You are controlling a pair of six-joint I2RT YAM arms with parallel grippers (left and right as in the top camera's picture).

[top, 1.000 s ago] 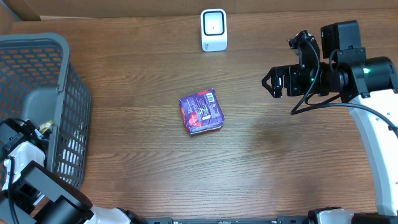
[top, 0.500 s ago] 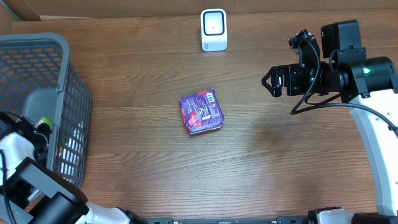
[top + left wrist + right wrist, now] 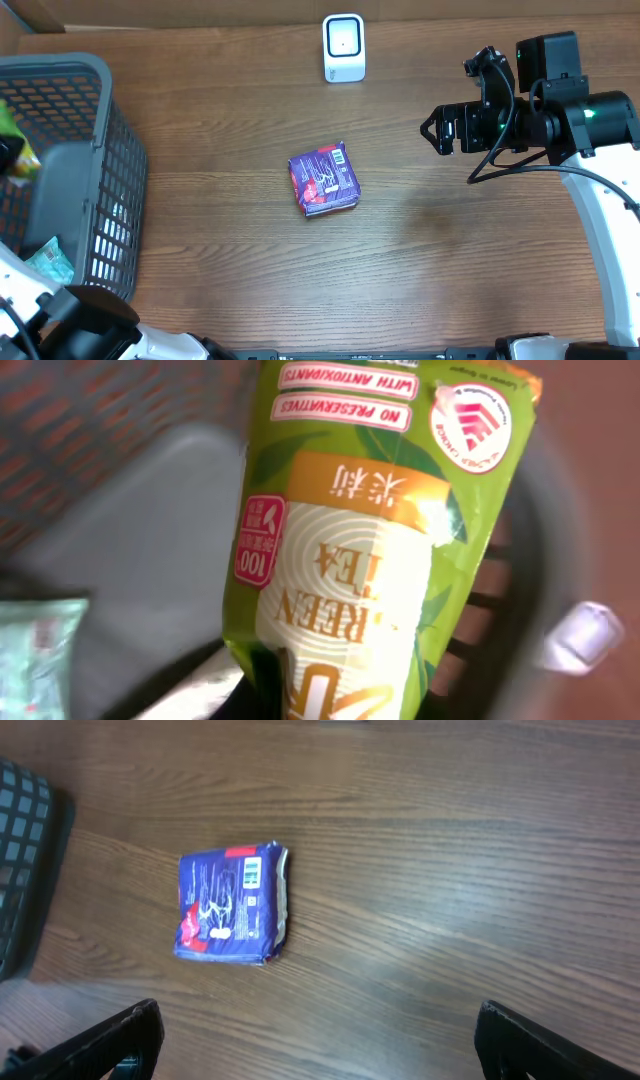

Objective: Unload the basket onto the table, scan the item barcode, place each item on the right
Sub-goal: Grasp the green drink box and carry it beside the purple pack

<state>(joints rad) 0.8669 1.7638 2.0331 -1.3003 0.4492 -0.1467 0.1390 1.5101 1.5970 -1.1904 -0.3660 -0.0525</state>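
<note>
Well, the left jaws clamp the green tea packet [image 3: 340,560] above the basket [image 3: 110,150], far left of frame, the right jaws gape empty, and a thin pinch could drop it before the scanner [image 3: 343,48].

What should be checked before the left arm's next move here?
1. Green tea pouch gripped in left claw: ok.
2. Pouch lifted fully above the basket: cannot tell.
3. Pouch barcode found: cannot tell, only the front print shows.
4. Scanner upright, nothing right against it: ok.
5. Right claw open, empty, off to the side: ok.
6. Purple packet lying apart from scanner: ok.
</note>
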